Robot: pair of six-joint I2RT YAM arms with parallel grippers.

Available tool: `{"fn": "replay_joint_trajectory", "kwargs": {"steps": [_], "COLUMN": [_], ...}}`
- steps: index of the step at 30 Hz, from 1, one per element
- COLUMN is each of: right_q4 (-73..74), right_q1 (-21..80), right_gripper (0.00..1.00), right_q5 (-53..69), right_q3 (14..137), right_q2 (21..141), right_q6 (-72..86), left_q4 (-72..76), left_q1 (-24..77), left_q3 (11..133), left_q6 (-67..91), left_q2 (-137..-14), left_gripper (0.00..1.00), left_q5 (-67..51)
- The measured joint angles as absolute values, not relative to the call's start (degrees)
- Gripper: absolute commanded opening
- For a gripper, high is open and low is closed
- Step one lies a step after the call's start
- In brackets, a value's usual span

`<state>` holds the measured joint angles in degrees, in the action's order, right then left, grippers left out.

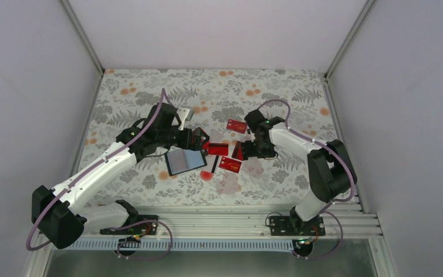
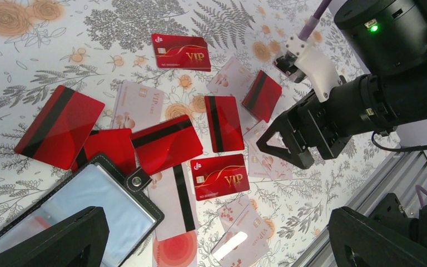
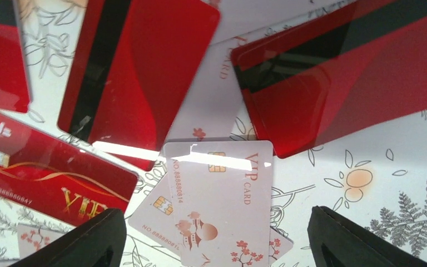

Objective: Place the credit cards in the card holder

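Note:
Several red credit cards lie scattered on the floral tabletop: one with gold lettering (image 2: 220, 176), striped ones (image 2: 167, 143) (image 2: 223, 123) (image 2: 59, 126), another gold one farther off (image 2: 180, 52). The black card holder (image 2: 97, 203) lies open at the lower left, its shiny grey-blue face up, touching the nearest striped card. My left gripper (image 2: 217, 245) hovers open over the holder's corner and the cards, holding nothing. My right gripper (image 3: 219, 239) is open low over a pale VIP card (image 3: 222, 194), a finger on either side and apart from it. Red cards (image 3: 139, 72) (image 3: 339, 72) lie just beyond.
Pale cards with pink print (image 2: 136, 105) (image 2: 267, 236) are mixed among the red ones, one bearing a red round spot (image 2: 175, 247). The right arm's black wrist (image 2: 367, 105) sits close to the left gripper. A metal rail (image 1: 225, 222) runs along the near edge; white walls enclose the table.

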<state>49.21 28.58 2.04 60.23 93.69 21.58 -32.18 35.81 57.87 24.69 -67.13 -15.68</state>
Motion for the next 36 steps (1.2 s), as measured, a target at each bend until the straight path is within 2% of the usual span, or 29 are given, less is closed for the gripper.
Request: {"fn": "replay_joint_trajectory", "kwargs": {"steps": [11, 16, 21, 28, 36], "right_q4": [48.2, 47.9, 47.6, 47.1, 46.5], "right_q1": [28.6, 28.6, 28.6, 28.7, 29.2], "right_gripper": [0.82, 0.74, 0.73, 0.58, 0.54], "right_q5": [1.1, 0.8, 0.6, 0.5, -0.2], "right_q3": [60.3, 61.5, 61.6, 61.6, 61.3], "right_q2": [100.9, 102.1, 102.4, 102.6, 102.5], "right_q6": [21.7, 22.7, 23.9, 25.5, 26.0], "left_q4": [-32.2, -32.2, -32.3, -32.3, -32.4], "left_q1": [35.8, 35.8, 35.8, 35.8, 35.8], "left_q3": [57.8, 57.8, 57.8, 57.8, 57.8], "left_q6": [24.7, 24.7, 24.7, 24.7, 24.7], "left_q2": [-66.8, -66.0, -65.7, -65.7, -65.7], "left_gripper": [0.99, 0.99, 0.99, 0.99, 0.99], "left_q5": [-15.6, -15.4, -15.1, -15.0, -15.0]}}
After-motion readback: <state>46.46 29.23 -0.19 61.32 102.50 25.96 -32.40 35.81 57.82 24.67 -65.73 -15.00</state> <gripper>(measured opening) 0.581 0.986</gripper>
